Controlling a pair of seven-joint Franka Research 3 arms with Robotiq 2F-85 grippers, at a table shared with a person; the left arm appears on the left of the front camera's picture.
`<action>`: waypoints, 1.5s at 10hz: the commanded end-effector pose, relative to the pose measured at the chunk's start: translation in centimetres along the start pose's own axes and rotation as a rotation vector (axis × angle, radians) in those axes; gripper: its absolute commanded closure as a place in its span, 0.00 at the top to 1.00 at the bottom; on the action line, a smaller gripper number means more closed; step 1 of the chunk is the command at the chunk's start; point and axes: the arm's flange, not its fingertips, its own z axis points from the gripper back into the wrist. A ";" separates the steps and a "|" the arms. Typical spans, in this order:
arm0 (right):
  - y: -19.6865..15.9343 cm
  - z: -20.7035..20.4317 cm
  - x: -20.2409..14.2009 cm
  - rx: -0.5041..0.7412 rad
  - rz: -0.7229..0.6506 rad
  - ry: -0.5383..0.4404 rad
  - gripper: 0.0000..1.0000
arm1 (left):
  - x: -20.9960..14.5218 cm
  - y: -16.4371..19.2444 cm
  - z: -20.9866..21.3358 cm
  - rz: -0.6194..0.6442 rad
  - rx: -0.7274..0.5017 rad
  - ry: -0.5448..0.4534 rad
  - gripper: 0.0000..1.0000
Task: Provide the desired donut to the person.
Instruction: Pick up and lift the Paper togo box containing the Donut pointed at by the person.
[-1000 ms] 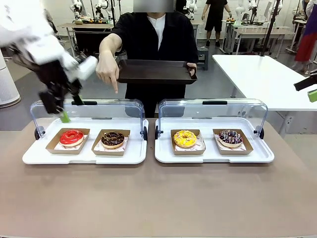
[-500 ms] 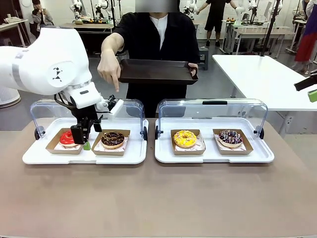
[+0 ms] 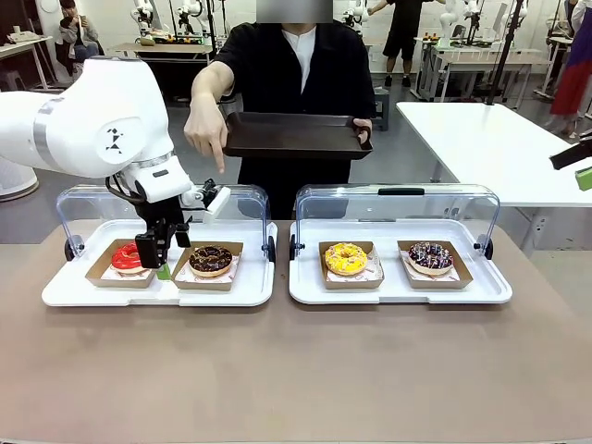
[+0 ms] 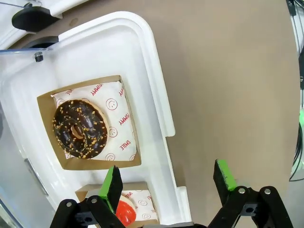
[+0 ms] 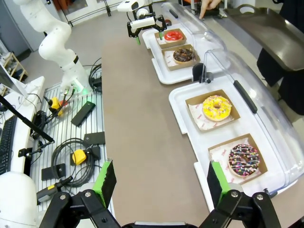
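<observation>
Two white trays hold boxed donuts: a red donut point(image 3: 129, 256) and a chocolate donut point(image 3: 211, 259) on the left tray point(image 3: 92, 293), a yellow donut point(image 3: 346, 258) and a sprinkled donut point(image 3: 430, 256) on the right one. The person point(image 3: 287, 65) holds a dark serving tray point(image 3: 296, 135) and points a finger point(image 3: 216, 162) down at the left tray. My left gripper point(image 3: 157, 264) hangs open low between the red and chocolate donuts; its wrist view shows the chocolate donut point(image 4: 80, 129) ahead of the open left gripper point(image 4: 167, 183). Well back from the trays, my right gripper point(image 5: 160, 183) is open and holds nothing.
Clear hinged lids point(image 3: 398, 199) stand open behind both trays. Bare brown tabletop point(image 3: 296, 370) lies in front of them. A white table point(image 3: 499, 148) stands at the back right. Cables and gear point(image 5: 71, 156) lie on a rack beside my table.
My left arm swung down and right from above the left lid to just over the tray, between the red and chocolate donuts. The person's pointing hand stayed put.
</observation>
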 end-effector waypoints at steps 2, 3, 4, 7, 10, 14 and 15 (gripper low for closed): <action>-0.1 -0.1 0.1 0.008 0.013 -0.020 1.00 | 0.2 -0.5 0.0 -0.006 0.002 0.003 1.00; -0.1 -0.1 0.1 0.008 0.013 -0.020 1.00 | 0.2 -0.5 0.0 -0.006 0.002 0.003 1.00; -0.1 -0.1 0.1 0.008 0.013 -0.020 1.00 | 0.2 -0.5 0.0 -0.006 0.002 0.003 1.00; -0.1 -0.1 0.1 0.008 0.013 -0.020 1.00 | -0.2 0.6 -1.2 -0.010 -0.021 -0.007 1.00; -0.1 -0.1 0.1 0.008 0.013 -0.020 1.00 | -0.3 1.8 -3.5 0.004 -0.035 0.025 1.00; -0.1 -0.1 0.1 0.008 0.013 -0.020 1.00 | -0.8 2.8 -5.6 0.034 -0.043 0.034 1.00; -0.1 -0.1 0.1 0.008 0.013 -0.020 1.00 | -1.0 3.0 -5.8 0.042 -0.037 0.042 1.00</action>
